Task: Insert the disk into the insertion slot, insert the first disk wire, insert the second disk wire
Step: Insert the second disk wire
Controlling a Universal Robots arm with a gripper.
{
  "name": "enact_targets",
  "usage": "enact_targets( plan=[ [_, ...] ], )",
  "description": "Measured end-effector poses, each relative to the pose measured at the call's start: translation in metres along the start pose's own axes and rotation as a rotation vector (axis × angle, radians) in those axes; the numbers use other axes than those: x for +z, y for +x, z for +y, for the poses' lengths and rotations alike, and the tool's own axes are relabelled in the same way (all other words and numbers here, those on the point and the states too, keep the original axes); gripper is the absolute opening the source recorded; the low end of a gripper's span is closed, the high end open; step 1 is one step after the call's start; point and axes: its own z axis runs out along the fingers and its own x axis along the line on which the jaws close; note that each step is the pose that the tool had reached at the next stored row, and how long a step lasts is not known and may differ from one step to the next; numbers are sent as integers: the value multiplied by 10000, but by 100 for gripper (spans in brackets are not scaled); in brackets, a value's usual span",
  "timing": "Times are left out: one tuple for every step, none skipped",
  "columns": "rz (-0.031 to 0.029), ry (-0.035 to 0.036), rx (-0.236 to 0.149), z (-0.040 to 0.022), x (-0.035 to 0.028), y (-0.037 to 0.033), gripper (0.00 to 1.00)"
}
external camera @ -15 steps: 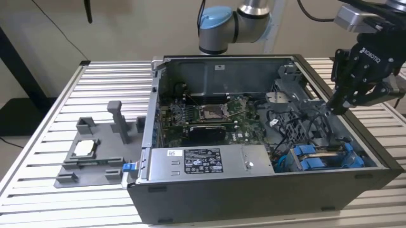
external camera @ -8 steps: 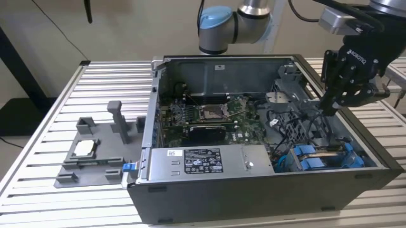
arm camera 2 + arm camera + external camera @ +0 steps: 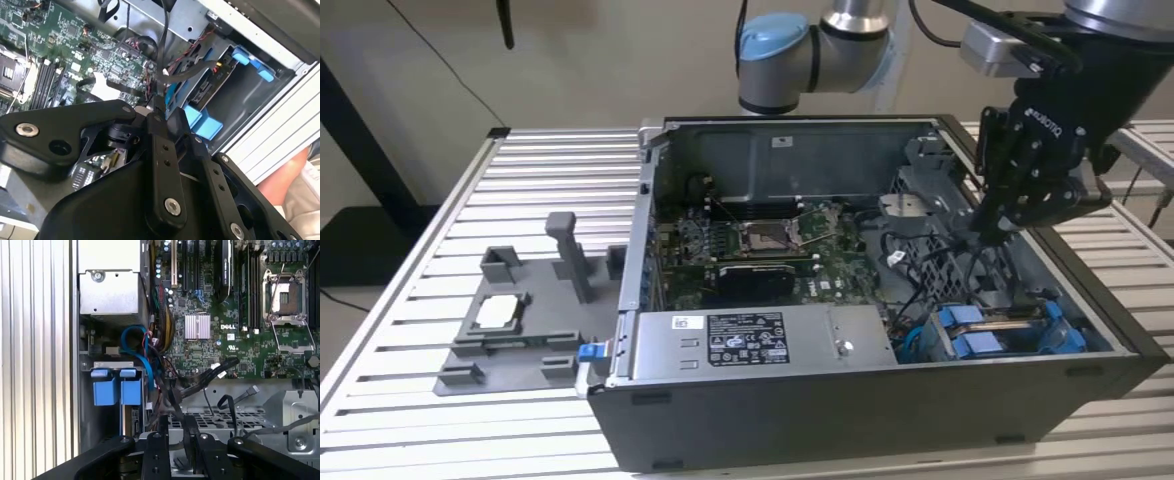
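One slatted metal counter [image 3: 534,170] carries one open dark grey computer case [image 3: 854,425]. One robot arm [image 3: 781,50] comes over the case's back wall and down towards the exterior view's right side of the case.

Inside the case lie one green motherboard [image 3: 761,240] and one grey power supply box [image 3: 734,340] with a black-and-white sticker, set along the near wall. Beside the case, on the exterior view's left, sits one grey plastic fixture tray [image 3: 507,350] with one small silver square part [image 3: 500,312] lying in it.

The insertion slot [image 3: 235,80], a grey metal drive cage, is in the case's near corner on the exterior view's right. The disk [image 3: 1003,320] sits in that slot, and its two blue end tabs [image 3: 105,389] stand side by side at the cage mouth.

The claw [image 3: 977,238] hangs inside the case just beside the cage, on its far side in the exterior view. In both wrist views its two fingers [image 3: 162,440] stand close together, pinched on one black wire [image 3: 163,45] that runs away from the tips.
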Motion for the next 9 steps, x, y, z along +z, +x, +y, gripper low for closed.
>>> enact_targets(
  plan=[
    [0, 35, 0, 27, 3, 0, 27],
    [1, 83, 0, 59, 8, -1, 27],
    [4, 138, 0, 89, 12, -1, 27],
    [5, 203, 1, 120, 18, -2, 27],
    [8, 265, 1, 148, 23, -2, 27],
    [11, 331, 1, 178, 28, -3, 27],
    [13, 409, 1, 206, 34, -3, 27],
    [16, 500, 2, 231, 39, -4, 27],
    [16, 605, 2, 253, 46, -4, 27]
  ],
)
